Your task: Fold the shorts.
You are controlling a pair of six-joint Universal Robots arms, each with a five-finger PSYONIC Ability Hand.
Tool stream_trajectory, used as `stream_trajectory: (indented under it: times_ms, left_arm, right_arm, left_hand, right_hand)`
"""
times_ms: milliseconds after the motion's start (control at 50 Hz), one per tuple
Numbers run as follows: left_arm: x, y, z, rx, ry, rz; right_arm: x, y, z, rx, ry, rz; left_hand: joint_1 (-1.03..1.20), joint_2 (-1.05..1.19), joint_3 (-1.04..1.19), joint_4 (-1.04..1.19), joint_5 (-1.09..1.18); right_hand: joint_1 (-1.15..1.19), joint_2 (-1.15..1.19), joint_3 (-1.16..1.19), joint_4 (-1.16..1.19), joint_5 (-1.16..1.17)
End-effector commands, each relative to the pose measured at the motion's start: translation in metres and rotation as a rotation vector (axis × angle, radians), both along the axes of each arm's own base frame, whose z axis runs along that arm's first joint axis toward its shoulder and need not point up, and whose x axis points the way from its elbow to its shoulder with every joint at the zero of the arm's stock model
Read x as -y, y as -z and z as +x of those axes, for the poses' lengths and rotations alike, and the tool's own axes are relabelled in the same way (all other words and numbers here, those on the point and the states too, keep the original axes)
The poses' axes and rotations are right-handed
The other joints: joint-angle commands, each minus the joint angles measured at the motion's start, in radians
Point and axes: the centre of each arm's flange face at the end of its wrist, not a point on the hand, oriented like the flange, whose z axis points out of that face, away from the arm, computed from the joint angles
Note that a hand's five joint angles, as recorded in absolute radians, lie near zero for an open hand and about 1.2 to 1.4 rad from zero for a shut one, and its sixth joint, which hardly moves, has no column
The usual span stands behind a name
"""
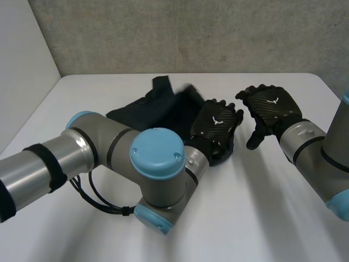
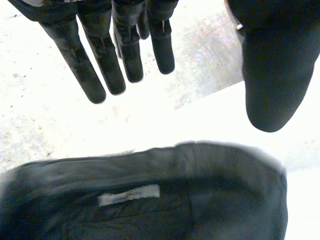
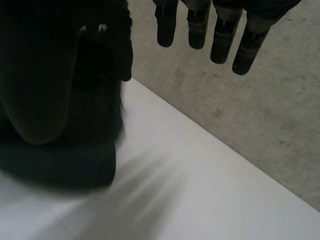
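While the black shorts [image 1: 158, 106] lie bunched on the white desk [image 1: 245, 218], not yet folded, both hands are released. The left hand [image 1: 216, 126] hovers over the shorts' right end, fingers [image 2: 102, 70] straight and thumb [image 2: 272, 75] spread wide, gripping nothing. It is likely set there to come down on that edge. A white label [image 2: 129, 195] shows inside the band just past those fingertips, so that end reads as the waistband, with its opening turned toward the left hand. The right hand [image 1: 271, 106] hangs just right of the shorts, apart from the cloth, fingers [image 3: 220, 40] straight and empty. It is probably placed to take the same end, or to keep out of the way. The shorts' long axis runs across the desk, side to side before the robot, waist end to the right and leg end to the left, with a flap sticking out on the far side. How the legs lie is unclear under the crumple.
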Motion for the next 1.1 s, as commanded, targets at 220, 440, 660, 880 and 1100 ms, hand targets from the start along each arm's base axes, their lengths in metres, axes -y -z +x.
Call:
stream_trajectory:
  times_ms: [220,440,660,880,1100]
  left_arm:
    - [0.074,-0.091,0.115,-0.086,-0.305,-0.082]
    - [0.132,-0.064,0.177,-0.018,-0.457,-0.029]
    - [0.185,0.009,0.185,0.110,-0.406,0.048]
    - [0.191,0.054,0.176,0.231,-0.380,0.094]
    - [0.128,0.021,0.169,0.304,-0.356,0.207]
  right_arm:
    - [-0.001,-0.004,0.002,-0.003,0.010,0.001]
    - [-0.041,0.012,0.029,-0.035,-0.201,0.113]
    - [-0.060,0.066,0.054,-0.140,-0.238,0.170]
    - [-0.031,0.094,0.050,-0.284,-0.114,0.021]
    - [0.061,0.075,0.035,-0.314,0.031,-0.253]
  left_hand:
    - [-0.028,-0.065,-0.071,-0.060,-0.055]
    - [-0.005,-0.042,-0.047,-0.037,-0.031]
    - [0.004,-0.033,-0.038,-0.028,-0.023]
    - [0.449,0.412,0.406,0.417,0.422]
    - [0.926,0.889,0.883,0.893,0.899]
  right_hand:
    - [0.000,-0.034,-0.025,-0.059,-0.056]
    - [0.000,-0.034,-0.025,-0.059,-0.056]
    - [0.130,0.096,0.106,0.071,0.075]
    - [1.118,1.084,1.094,1.059,1.063]
    - [1.222,1.187,1.197,1.162,1.166]
